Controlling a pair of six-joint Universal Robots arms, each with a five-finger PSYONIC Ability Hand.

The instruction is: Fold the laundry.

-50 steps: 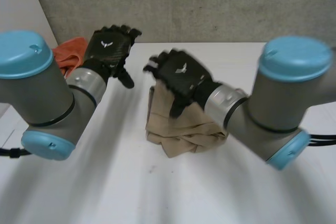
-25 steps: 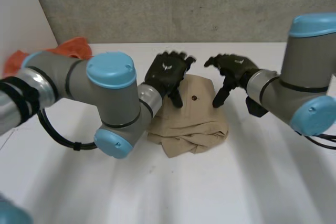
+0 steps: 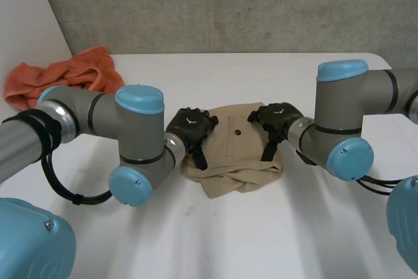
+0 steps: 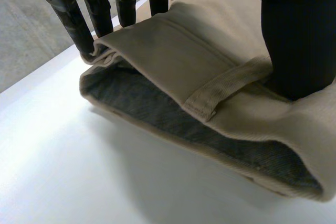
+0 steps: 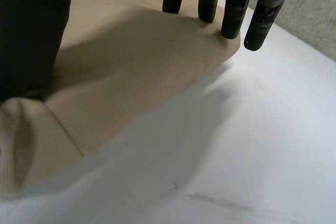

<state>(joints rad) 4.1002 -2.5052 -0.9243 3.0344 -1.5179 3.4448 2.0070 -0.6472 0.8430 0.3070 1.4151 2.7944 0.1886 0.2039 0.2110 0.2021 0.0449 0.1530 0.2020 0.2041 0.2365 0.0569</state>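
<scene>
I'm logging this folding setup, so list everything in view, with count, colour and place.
garment: one, beige, crumpled at the table's middle, between the hands
cloth: one, orange, bunched at the table's far left corner
table: one, white, under everything
wall: one, grey, behind the table
left arm: one, grey with light-blue caps
right arm: one, same colours
left hand: one, black, open, on the garment's left edge
right hand: one, black, open, on its right edge

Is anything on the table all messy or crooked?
Yes. The near end of the tan garment is bunched into twisted folds instead of lying flat, with the left hand and the right hand resting on its side edges. An orange cloth lies crumpled at the far left of the table.
</scene>
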